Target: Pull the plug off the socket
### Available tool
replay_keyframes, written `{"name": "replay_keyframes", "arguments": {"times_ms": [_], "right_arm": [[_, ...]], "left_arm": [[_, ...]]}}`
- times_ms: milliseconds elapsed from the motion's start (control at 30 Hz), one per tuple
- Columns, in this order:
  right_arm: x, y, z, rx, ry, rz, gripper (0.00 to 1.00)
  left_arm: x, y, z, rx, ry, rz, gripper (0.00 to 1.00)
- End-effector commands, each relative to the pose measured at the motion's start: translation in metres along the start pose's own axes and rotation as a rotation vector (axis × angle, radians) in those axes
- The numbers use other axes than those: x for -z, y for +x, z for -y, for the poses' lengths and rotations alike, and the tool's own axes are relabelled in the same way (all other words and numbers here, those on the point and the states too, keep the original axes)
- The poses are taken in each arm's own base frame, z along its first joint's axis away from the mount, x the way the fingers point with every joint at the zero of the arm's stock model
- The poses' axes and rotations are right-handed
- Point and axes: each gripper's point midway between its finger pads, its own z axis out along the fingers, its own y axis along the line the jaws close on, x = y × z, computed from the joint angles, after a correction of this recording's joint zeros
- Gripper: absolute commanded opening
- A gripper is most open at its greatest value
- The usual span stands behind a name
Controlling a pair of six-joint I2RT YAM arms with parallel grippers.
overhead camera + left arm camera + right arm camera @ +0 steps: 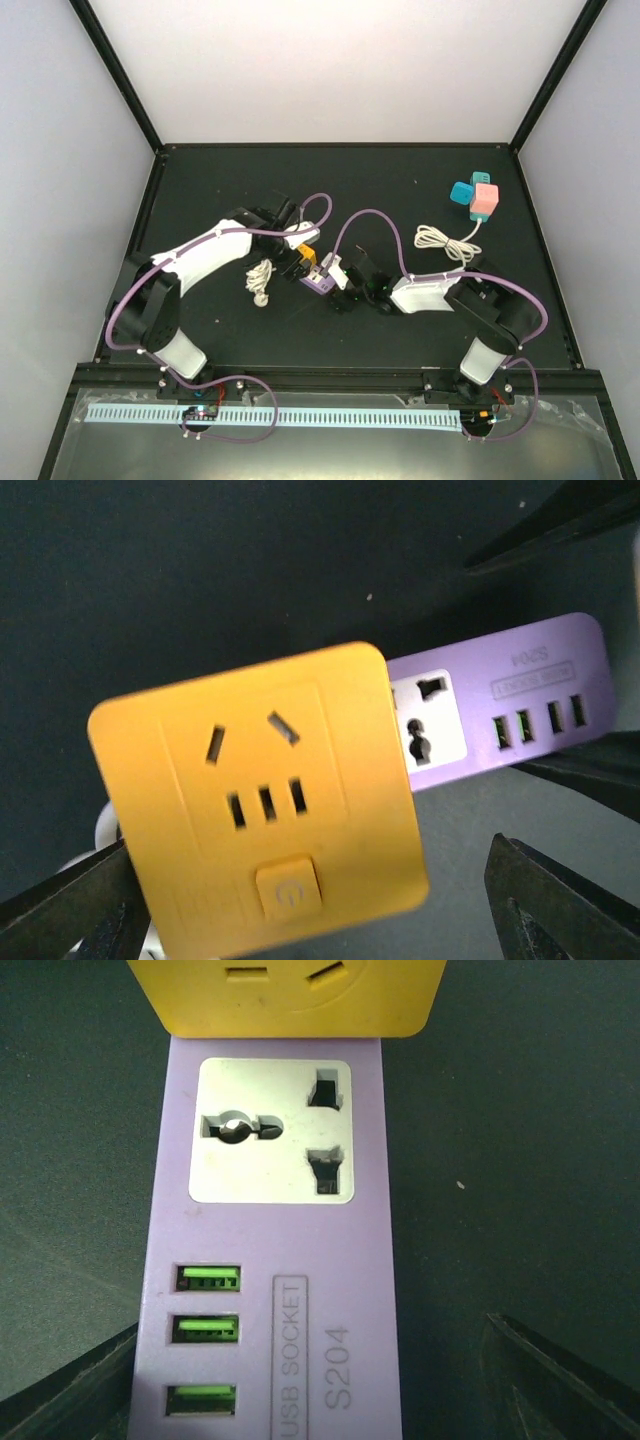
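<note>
Looking down from the top view, the orange plug (306, 258) sits in the purple socket strip (320, 282) on the desk (200, 200), their shared axis running 10 to 4 o'clock. The left pincer (296, 250) is nearer the plug and the right pincer (347, 287) nearer the strip.

Left wrist view: released jaws flank the plug (a gap shows at 3 o'clock).

Right wrist view: released jaws flank the strip, with the plug at 12 o'clock, so the pull should probably follow that axis.

Chunky orange plug (265, 800) is parked on one end of the purple socket strip (275, 1260), lying flat roughly mid-worktop, outlets facing up.
</note>
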Motion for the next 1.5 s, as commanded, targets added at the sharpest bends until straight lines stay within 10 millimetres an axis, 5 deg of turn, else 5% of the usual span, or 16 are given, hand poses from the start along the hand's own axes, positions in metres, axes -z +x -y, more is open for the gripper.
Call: {"name": "replay_keyframes", "arguments": {"times_ms": [0,367,533,833,967,1167,1467], "right_arm": [[0.0,-0.015,0.002,0.007,0.015,0.039,0.84],[0.003,-0.021,0.002,-0.006,0.014,0.086,0.84],[0.01,-0.035,0.008,-0.059,0.036,0.129,0.91],[0.056,-0.067,0.001,-0.143,-0.122,0.307,0.9],[0.062,-0.067,-0.004,-0.171,-0.188,0.334,0.72],[0.042,-0.064,-0.004,-0.203,-0.195,0.277,0.4],[0.028,-0.06,-0.003,-0.231,-0.194,0.241,0.33]], "left_arm": [[-0.007,-0.017,-0.005,-0.009,-0.067,-0.029,0.89],[-0.015,-0.026,-0.003,-0.028,-0.085,-0.028,0.55],[-0.017,-0.022,-0.003,-0.028,-0.088,-0.032,0.53],[-0.023,-0.018,-0.003,-0.028,-0.084,-0.052,0.5],[-0.023,-0.018,-0.003,-0.029,-0.082,-0.053,0.47],[-0.023,-0.018,-0.003,-0.026,-0.084,-0.054,0.45],[-0.028,-0.019,-0.002,-0.021,-0.067,-0.06,0.37]]}}
